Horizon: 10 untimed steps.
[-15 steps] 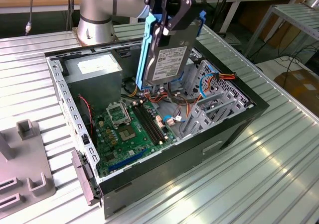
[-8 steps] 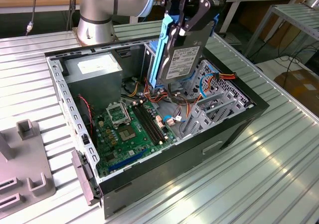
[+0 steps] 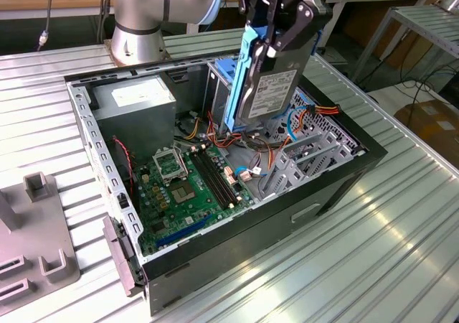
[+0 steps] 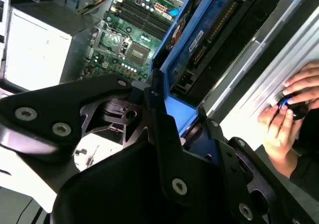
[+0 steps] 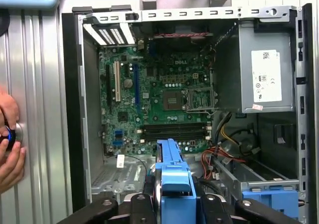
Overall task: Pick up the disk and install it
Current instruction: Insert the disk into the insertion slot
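You see an open computer case [image 3: 237, 240] lying on the ribbed metal counter [image 3: 387, 258]. Inside it a green motherboard [image 3: 179, 194] lies flat, with a grey power supply box [image 3: 133, 100] just beside it. A grey holder [image 3: 39, 255] sits on the counter at the exterior view's left.

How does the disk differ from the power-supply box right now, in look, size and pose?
The disk hangs nearly on edge in the gripper above the open computer case; the power-supply box sits in a corner of it. The disk is a thin slab; the box is far bulkier. The disk has bright blue side rails; the box is bare grey. Both are grey metal with a white label.
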Tool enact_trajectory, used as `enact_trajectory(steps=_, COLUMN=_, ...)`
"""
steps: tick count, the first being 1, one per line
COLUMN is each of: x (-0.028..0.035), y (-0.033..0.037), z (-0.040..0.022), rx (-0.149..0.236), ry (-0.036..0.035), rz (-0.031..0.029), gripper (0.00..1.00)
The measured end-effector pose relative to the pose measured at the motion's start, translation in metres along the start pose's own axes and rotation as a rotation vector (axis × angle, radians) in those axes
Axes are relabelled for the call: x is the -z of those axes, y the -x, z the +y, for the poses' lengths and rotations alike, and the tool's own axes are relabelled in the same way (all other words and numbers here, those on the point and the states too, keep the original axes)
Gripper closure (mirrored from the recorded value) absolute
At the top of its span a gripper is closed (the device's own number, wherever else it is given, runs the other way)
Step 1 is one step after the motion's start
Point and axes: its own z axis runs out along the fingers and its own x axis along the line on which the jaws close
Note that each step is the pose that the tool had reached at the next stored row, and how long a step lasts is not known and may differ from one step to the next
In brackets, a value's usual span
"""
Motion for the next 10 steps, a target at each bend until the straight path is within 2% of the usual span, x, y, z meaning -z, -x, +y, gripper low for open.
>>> enact_trajectory(steps=1, x=-0.0003, y=-0.0044, z=-0.0025, rx=0.000, ry=0.0042, rz=0.0003, gripper=0.63)
enact_trajectory(steps=4, x=-0.0012, y=-0.0071, z=-0.0117, rx=0.000, ry=0.0155, rz=0.0008, gripper=0.63)
enact_trajectory(steps=7, x=-0.0015, y=-0.0094, z=-0.0174, rx=0.000, ry=0.0194, rz=0.0010, gripper=0.63)
enact_trajectory(steps=10, x=-0.0028, y=-0.0179, z=-0.0201, rx=0.000, ry=0.0199, rz=0.0009, gripper=0.63)
